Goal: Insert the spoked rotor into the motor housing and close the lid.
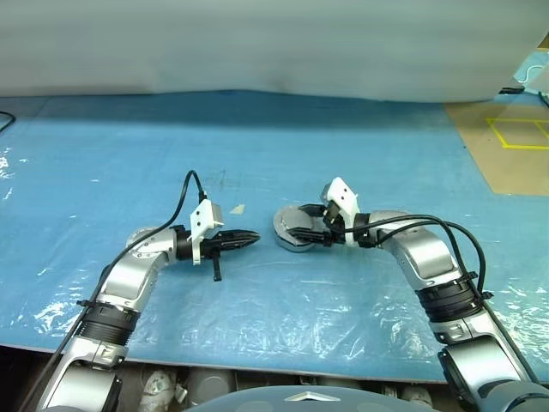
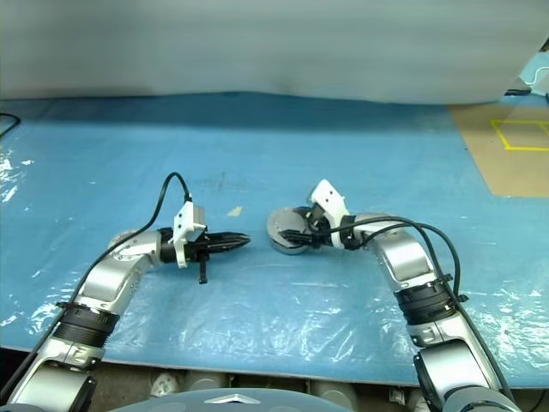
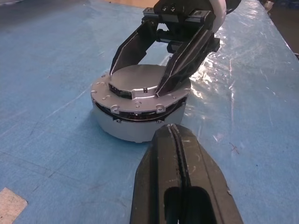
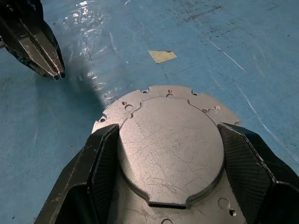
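The motor housing (image 3: 122,127) is a short silver cylinder standing on the blue sheet (image 1: 111,172) near the middle of the table. The lid (image 4: 170,154) lies flat on top of it, and a thin dark gap shows under its rim. My right gripper (image 1: 307,233) reaches over the housing from the right, its two black fingers (image 3: 126,51) pressed against opposite sides of the lid's raised round centre. My left gripper (image 1: 253,238) is shut and holds nothing. It points at the housing from a short way to the left, clear of it. The spoked rotor is hidden.
A small scrap of tan tape (image 1: 237,209) lies on the sheet just behind the left gripper. Brown floor with yellow lines (image 1: 515,142) lies at the far right. The table's front edge (image 1: 257,365) runs close in front of me, and crinkled plastic covers the sheet.
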Tool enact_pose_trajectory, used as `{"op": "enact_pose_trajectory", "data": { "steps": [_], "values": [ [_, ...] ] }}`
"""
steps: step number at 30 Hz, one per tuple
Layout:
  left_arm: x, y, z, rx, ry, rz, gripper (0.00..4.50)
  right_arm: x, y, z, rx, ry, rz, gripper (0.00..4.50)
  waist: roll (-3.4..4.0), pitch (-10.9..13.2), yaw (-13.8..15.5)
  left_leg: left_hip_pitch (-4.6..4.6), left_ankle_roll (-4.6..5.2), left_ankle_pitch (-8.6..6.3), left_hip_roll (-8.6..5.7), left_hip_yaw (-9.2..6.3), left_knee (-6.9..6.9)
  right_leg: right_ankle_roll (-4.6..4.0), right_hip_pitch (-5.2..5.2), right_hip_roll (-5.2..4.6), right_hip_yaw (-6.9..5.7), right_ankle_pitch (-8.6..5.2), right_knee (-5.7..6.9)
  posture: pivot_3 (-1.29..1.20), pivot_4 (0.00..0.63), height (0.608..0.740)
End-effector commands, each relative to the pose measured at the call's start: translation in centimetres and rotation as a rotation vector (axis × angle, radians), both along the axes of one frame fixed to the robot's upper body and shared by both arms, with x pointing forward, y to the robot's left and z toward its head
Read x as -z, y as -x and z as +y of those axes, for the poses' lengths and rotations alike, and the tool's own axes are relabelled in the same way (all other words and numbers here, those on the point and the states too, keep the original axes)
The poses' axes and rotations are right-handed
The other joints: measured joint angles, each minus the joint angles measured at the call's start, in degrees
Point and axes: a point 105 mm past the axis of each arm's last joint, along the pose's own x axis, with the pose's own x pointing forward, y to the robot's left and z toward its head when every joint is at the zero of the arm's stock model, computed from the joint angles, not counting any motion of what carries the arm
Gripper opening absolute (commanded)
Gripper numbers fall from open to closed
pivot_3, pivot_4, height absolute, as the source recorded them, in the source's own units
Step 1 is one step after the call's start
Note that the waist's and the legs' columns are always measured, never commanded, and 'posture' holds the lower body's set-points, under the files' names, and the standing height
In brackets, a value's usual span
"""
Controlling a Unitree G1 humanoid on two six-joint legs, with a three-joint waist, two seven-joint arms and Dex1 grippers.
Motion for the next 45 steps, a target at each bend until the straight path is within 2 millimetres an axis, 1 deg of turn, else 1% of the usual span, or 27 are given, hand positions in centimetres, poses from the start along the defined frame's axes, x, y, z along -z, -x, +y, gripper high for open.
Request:
{"op": "enact_pose_trajectory", "data": {
  "steps": [1,7,11,13,16,18,19,20,21,25,27,28,30,33,37,41,45],
  "values": [
    [-1.0,0.1,-0.4,0.017,0.009,-0.046,0.00,2.5,1.2,-0.3,-0.043,0.109,0.034,2.96,0.00,0.00,0.00,-0.01,0.00,0.00,0.00,-0.02,0.00,0.00,0.00,0.00,-0.03,0.00,0.00,0.00,0.150,0.740],
    [-1.0,0.1,-0.4,0.017,0.011,-0.045,0.00,3.6,1.2,-1.2,-0.045,0.179,0.025,2.96,0.00,0.00,0.07,0.01,0.00,0.00,-0.01,-0.05,0.05,-0.01,0.08,-0.04,-0.04,-0.01,-0.01,0.00,0.150,0.740],
    [-1.0,0.1,-0.5,0.017,0.011,-0.046,0.00,4.5,0.6,-1.7,-0.011,0.231,0.011,2.96,0.00,-0.01,0.06,0.08,0.00,0.00,-0.01,-0.06,0.13,-0.22,0.19,-0.08,-0.03,-0.13,0.00,0.00,0.150,0.740],
    [-1.0,0.0,-0.5,0.015,0.011,-0.046,0.00,5.3,0.3,-2.3,0.003,0.294,-0.003,2.96,-0.01,-0.01,0.00,0.16,0.00,0.00,0.00,-0.06,0.14,-0.22,0.26,-0.07,-0.03,-0.13,0.00,0.00,0.150,0.740],
    [-1.0,0.0,-0.5,0.015,0.011,-0.047,0.00,6.2,-0.1,-2.9,0.028,0.352,-0.008,2.96,0.00,-0.01,-0.03,0.65,0.01,-0.01,0.01,-0.05,0.14,-0.24,0.69,-0.08,0.00,-0.14,0.00,0.00,0.150,0.740],
    [-1.0,0.0,-0.5,0.014,0.012,-0.047,0.00,7.0,-0.4,-3.5,0.070,0.397,0.027,2.96,0.00,-0.02,-0.01,1.06,0.06,-0.04,0.03,-0.05,0.10,-0.23,1.02,-0.12,0.06,-0.16,-0.01,0.00,0.150,0.740],
    [-1.0,0.0,-0.5,0.013,0.012,-0.047,0.00,7.1,-0.4,-3.6,0.079,0.389,0.045,2.96,-0.01,-0.02,-0.01,1.15,0.09,-0.07,0.03,-0.05,0.09,-0.20,1.07,-0.15,0.12,-0.17,0.00,0.00,0.150,0.740],
    [-1.0,0.0,-0.5,0.013,0.012,-0.047,0.00,6.9,-0.3,-3.4,0.077,0.364,0.068,2.96,-0.02,-0.03,-0.01,1.25,0.16,-0.10,0.02,-0.05,0.09,0.12,1.18,-0.17,0.16,-0.35,0.00,0.00,0.150,0.740],
    [-1.0,0.0,-0.5,0.013,0.012,-0.047,0.00,6.8,-0.2,-3.2,0.073,0.345,0.080,2.96,-0.02,-0.03,0.00,1.32,0.25,-0.16,0.00,-0.05,0.09,0.19,1.26,-0.18,0.20,-0.39,0.00,0.00,0.150,0.740],
    [-0.9,0.0,-0.3,0.008,0.011,-0.046,0.00,5.7,0.2,-2.3,0.091,0.218,0.196,2.96,-0.03,-0.03,0.28,1.46,0.28,-0.17,-0.05,-0.05,0.09,0.21,1.47,-0.26,0.24,-0.40,-0.01,0.00,0.150,0.740],
    [-0.8,0.0,-0.3,0.007,0.010,-0.046,0.00,5.3,0.1,-1.9,0.107,0.182,0.213,2.96,-0.04,-0.04,0.29,1.43,0.28,-0.17,-0.05,-0.05,0.09,0.20,1.46,-0.26,0.25,-0.40,-0.01,0.00,0.150,0.740],
    [-0.8,0.0,-0.3,0.007,0.011,-0.046,0.00,5.1,0.0,-1.6,0.114,0.170,0.205,2.96,-0.04,-0.05,0.24,1.41,0.28,-0.17,-0.03,-0.05,0.09,0.19,1.45,-0.25,0.24,-0.39,-0.01,0.00,0.150,0.740],
    [-0.7,0.0,-0.3,0.006,0.011,-0.045,0.00,4.6,-0.5,-0.9,0.139,0.134,0.197,2.96,-0.08,-0.08,0.05,1.30,0.26,-0.16,0.00,-0.04,0.03,-0.17,1.30,-0.22,0.22,-0.19,-0.04,0.00,0.150,0.740],
    [-0.7,0.0,-0.3,0.006,0.012,-0.045,0.00,3.9,-0.8,0.5,0.135,0.094,0.176,2.96,-0.12,-0.13,-0.75,0.90,0.02,-0.01,0.03,-0.01,0.01,-0.22,0.81,-0.04,0.23,-0.17,-0.04,0.00,0.150,0.740],
    [-0.6,0.0,-0.3,0.005,0.012,-0.046,0.00,2.6,-1.5,2.0,0.153,0.027,0.145,2.96,-0.12,-0.12,-1.87,0.88,0.00,-0.01,0.02,-0.01,0.01,-0.26,0.74,0.02,0.20,-0.17,0.00,0.00,0.150,0.740],
    [-0.6,0.0,-0.3,0.004,0.014,-0.046,0.00,1.6,-2.2,2.5,0.172,-0.019,0.129,2.96,-0.10,-0.11,-1.78,0.89,0.01,-0.02,0.04,0.00,0.01,-0.28,0.69,-0.01,0.23,-0.14,0.00,0.00,0.150,0.740],
    [-0.5,0.0,-0.3,0.001,0.015,-0.044,0.00,0.7,-2.1,2.6,0.151,-0.051,0.122,2.96,-0.08,-0.09,-1.63,0.74,0.01,-0.02,0.06,0.01,-0.01,-0.28,0.58,-0.05,0.24,-0.14,-0.04,0.00,0.150,0.740]
  ]
}}
